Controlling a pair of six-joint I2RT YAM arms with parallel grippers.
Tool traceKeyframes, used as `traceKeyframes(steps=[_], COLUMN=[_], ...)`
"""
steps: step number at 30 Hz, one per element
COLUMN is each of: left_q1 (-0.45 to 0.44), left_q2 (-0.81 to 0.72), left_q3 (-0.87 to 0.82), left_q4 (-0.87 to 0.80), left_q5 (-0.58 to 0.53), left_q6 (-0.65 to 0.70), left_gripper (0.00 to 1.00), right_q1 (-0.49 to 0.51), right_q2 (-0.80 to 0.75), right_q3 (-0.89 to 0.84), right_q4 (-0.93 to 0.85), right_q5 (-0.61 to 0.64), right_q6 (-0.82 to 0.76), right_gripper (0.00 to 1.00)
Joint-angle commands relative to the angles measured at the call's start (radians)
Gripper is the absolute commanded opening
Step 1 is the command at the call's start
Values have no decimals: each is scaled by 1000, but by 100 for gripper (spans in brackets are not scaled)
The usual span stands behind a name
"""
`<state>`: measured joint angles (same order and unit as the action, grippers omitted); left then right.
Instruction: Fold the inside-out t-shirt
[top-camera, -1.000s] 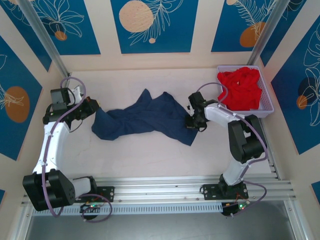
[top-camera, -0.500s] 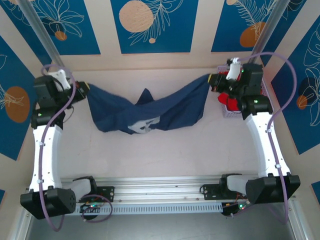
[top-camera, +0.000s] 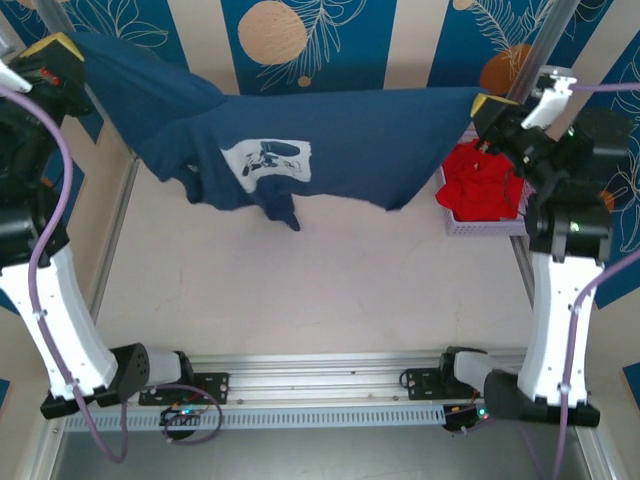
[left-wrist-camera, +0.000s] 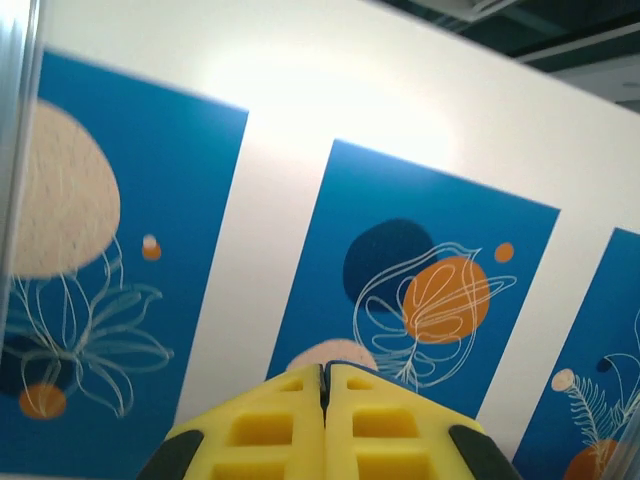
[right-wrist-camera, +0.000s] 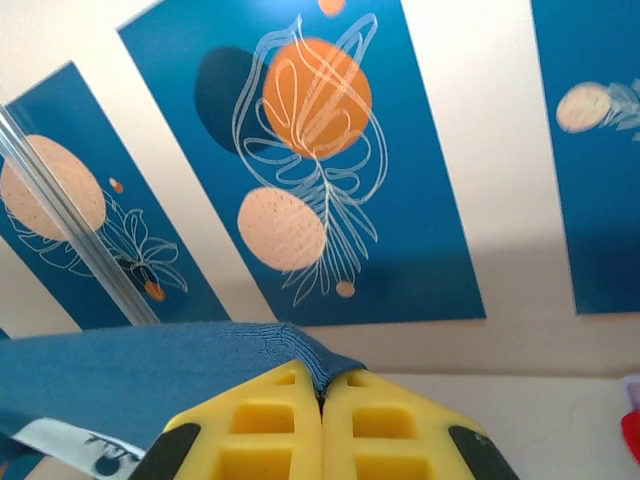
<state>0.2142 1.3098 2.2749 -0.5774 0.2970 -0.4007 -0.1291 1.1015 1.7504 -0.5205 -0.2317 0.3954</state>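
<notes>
T-shirt (top-camera: 380, 140) newly aloft between both jaws

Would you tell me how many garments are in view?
2. The navy t-shirt hangs stretched between the left gripper and right gripper; the red garment lies in the basket at right. Others may hide beneath it.

I am counting two robot arms, the left arm (top-camera: 45, 290) and the right arm (top-camera: 560, 290), both standing at the near edge of the one table (top-camera: 330, 290). Each arm is carrying one gripper, so that is making two: the left gripper (top-camera: 55, 55) and the right gripper (top-camera: 485, 105). One navy t-shirt (top-camera: 340, 140) is hanging between them, showing one white print (top-camera: 265, 160). At the far right corner of the table one basket (top-camera: 480, 228) is sitting, holding one red garment (top-camera: 480, 185).
</notes>
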Motion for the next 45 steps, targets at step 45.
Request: traceKeyframes(steps=[45], left_q1=[-77], left_q2=[-132], left_q3=[75], left_q4=[-93], left_q5=[-95], left_q6=[151], left_gripper=[0], right_q1=[72], right_q2=[-206], right_q3=[8], right_q4=[-10], right_q5=[111], right_q6=[-117], right_gripper=[0])
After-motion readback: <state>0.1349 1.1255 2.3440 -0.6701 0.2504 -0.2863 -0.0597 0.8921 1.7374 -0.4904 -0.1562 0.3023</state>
